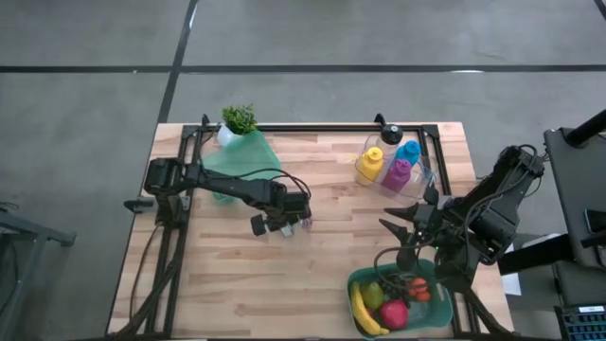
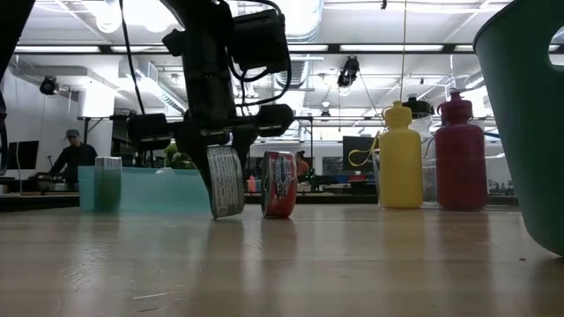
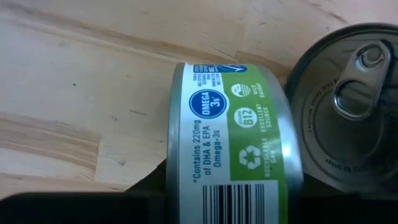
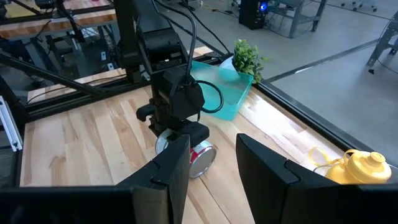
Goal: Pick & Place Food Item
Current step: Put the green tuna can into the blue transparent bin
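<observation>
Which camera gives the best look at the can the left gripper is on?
The left wrist view: the green-label can fills it, label readable. The low view shows it on edge under the left gripper, beside a red can. The high view nearly hides it; the right wrist view shows a sliver.

Wooden table point(image 1: 322, 256), pale matt planks; can point(image 3: 233, 149), bright metal with glossy paper label; second can point(image 3: 348, 112), dull brushed metal lid; bottles point(image 2: 401, 158), smooth plastic.

Two cans point(image 2: 226, 181); four bottles point(image 1: 371, 164).
</observation>
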Controlling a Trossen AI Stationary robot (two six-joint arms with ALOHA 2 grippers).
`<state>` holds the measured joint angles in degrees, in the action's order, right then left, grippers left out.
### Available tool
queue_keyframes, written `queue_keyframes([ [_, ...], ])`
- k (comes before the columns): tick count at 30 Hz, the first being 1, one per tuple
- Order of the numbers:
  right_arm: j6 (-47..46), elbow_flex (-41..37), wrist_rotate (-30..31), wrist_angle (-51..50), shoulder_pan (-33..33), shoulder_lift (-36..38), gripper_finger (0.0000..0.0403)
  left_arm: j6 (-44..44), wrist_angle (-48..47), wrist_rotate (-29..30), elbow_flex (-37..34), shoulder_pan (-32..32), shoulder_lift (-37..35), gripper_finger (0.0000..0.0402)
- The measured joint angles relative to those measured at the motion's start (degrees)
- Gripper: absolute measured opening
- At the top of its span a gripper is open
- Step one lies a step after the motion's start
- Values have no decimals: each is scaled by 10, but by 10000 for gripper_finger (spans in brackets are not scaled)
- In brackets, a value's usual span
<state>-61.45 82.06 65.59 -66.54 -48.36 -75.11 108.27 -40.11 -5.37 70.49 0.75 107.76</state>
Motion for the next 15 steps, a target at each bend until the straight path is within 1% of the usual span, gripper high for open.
queue_keyframes([
  [4, 0, 0, 0, 0, 0, 0, 125, -16, -18, 0, 0, 0, -11, 122],
  [8, 0, 0, 0, 0, 0, 0, 125, -24, -59, 2, 0, 0, -39, 122],
  [15, 0, 0, 0, 0, 0, 0, 125, -82, -141, 84, 0, 1, -115, 122],
])
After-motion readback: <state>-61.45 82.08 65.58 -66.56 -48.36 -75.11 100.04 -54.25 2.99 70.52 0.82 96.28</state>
